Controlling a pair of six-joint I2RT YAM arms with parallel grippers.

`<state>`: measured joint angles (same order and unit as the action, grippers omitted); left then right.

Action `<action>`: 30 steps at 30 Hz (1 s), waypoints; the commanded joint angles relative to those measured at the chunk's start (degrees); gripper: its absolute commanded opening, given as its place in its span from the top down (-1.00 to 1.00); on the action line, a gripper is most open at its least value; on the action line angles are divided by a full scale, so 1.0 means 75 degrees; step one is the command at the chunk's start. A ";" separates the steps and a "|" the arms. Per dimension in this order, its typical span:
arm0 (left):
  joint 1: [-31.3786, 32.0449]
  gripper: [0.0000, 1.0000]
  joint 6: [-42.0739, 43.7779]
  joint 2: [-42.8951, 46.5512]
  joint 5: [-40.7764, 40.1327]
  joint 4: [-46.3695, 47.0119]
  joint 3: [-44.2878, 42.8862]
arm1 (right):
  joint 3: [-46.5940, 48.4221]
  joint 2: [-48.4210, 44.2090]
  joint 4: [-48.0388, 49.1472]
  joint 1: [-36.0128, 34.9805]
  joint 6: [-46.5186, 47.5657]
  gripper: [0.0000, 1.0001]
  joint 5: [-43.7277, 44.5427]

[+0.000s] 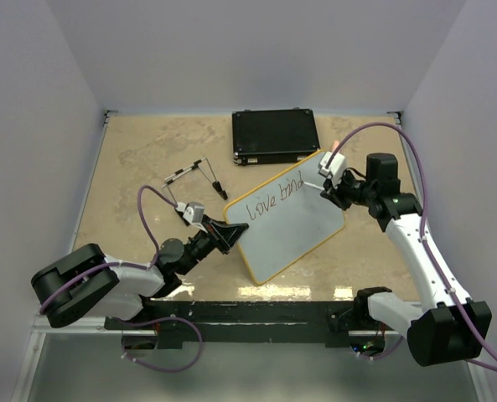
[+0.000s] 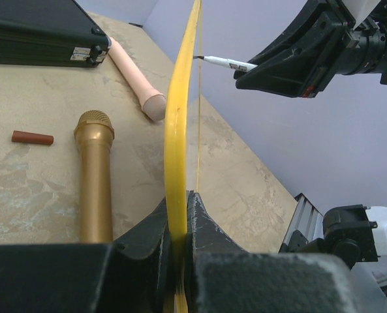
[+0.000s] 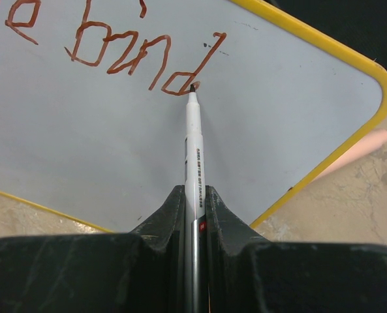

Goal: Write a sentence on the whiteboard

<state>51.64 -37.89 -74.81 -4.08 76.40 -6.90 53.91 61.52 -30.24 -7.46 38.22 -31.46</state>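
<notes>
Gold microphone (image 2: 94, 182) (left wrist only) beside whiteboard (image 1: 294, 222), left pincer (image 2: 179, 218) tight on its frame (image 2: 175, 130), right pincer (image 3: 194, 205) tight on marker (image 3: 193, 143).

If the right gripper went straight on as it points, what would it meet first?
The whiteboard: the marker in the right gripper points its tip at the board's face and appears to be touching it.

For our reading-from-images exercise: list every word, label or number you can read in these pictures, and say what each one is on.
"love bind": handwritten across the top of the whiteboard. The right wrist view shows "bind" whole and only the end of "love".
Dark print along the marker barrel: too small to read.
No other text is readable.
</notes>
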 commanded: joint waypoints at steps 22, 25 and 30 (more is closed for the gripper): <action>0.0029 1.00 0.0716 -0.0210 0.0450 -0.0120 0.0064 | 0.0217 -0.0784 -0.0725 0.0023 0.0506 1.00 -0.0818; 0.0029 1.00 0.0716 -0.0210 0.0450 -0.0132 0.0064 | 0.0417 -0.0936 -0.0808 0.0034 0.0413 1.00 -0.0915; 0.0029 1.00 0.0693 -0.0186 0.0438 -0.0202 0.0041 | 0.0231 -0.0972 -0.0211 0.0034 -0.0020 1.00 -0.0540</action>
<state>51.59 -37.91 -75.11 -3.90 76.66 -6.90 54.70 54.70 -34.87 -7.44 40.32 -35.53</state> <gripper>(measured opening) 0.091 0.133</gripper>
